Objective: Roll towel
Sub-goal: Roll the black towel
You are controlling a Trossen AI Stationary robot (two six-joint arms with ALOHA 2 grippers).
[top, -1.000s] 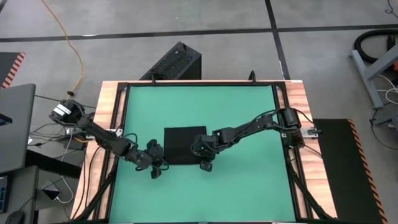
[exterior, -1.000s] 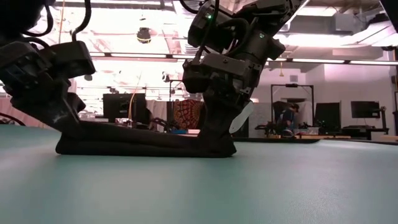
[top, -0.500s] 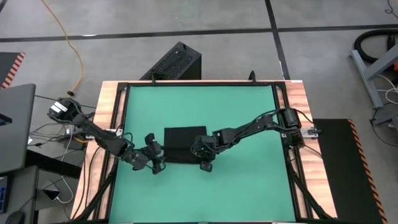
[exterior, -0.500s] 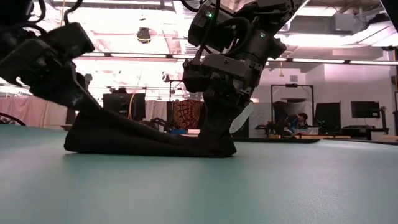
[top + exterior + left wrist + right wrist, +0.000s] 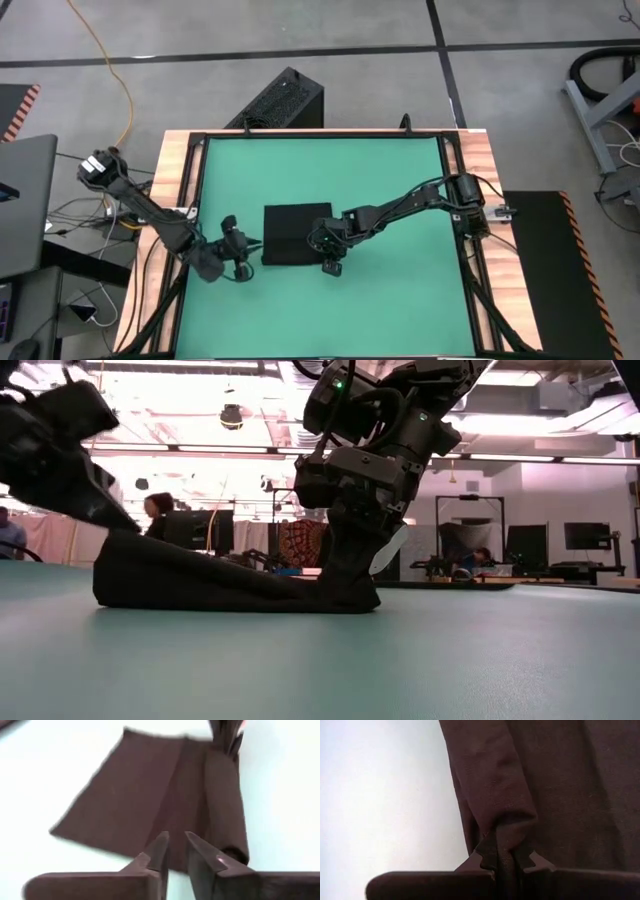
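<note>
The towel (image 5: 296,235) lies a little left of the middle of the green table (image 5: 400,180), dark and mostly flat; its near edge is turned over into a first fat fold, which shows in the left wrist view as a rolled ridge along one side (image 5: 225,805). The right gripper (image 5: 331,262) sits at the towel's near right corner, its fingers pinched tight on a bunch of the cloth, as the right wrist view shows plainly (image 5: 504,852); I judge this grip is there to anchor that end of the roll so that it does not unwind. The left gripper (image 5: 236,255) stands just off the towel's left edge, apart from the cloth; its fingers (image 5: 157,851) are nearly together with a slim gap between them and nothing in it. In the low view the towel's left end (image 5: 130,565) stands up higher than the right, so the fold there looks loose; the left gripper would likely need a fresh hold on that end for both arms to turn the roll evenly. No container is on the table; beyond its far edge a black vented box (image 5: 283,98) sits on the floor.
</note>
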